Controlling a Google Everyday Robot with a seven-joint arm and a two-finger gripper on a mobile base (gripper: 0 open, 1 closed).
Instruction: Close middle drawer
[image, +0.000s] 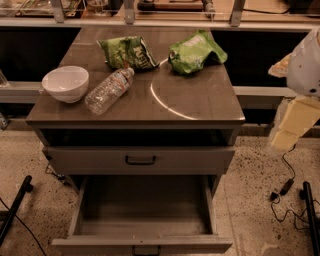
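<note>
**Open Drawer Waits Low and Left of Robot's Gripper**

The middle drawer (142, 212) of a grey-brown wooden cabinet (200, 102) stands pulled far out toward the camera, its bare floor and both side walls open to view and nothing seen inside it. Its low, wide front panel lies along the bottom edge of the frame, with a small dark handle (146, 248) at the centre, partly cut off by that edge.

The robot's gripper (292, 122) hangs at the far right of the frame, a cream-coloured piece below the white arm, out beyond the cabinet's right side and over the speckled floor (250, 200). It is released. It holds nothing that can be seen and is well apart from the drawer.

From the gripper, the front panel lies down and to the left, nearer the camera. The panel's long axis runs left to right across the frame, while the drawer slides along the near-to-far line. By that layout, closing it would likely call for getting to the panel's near face and pushing away from the camera, into the cabinet.

Above it, the top drawer (90, 161), taller-fronted with a larger handle, sits slightly out. On the cabinet top rest a white bowl (65, 83), a plastic bottle (109, 91) on its side and two green snack bags (127, 51).
</note>
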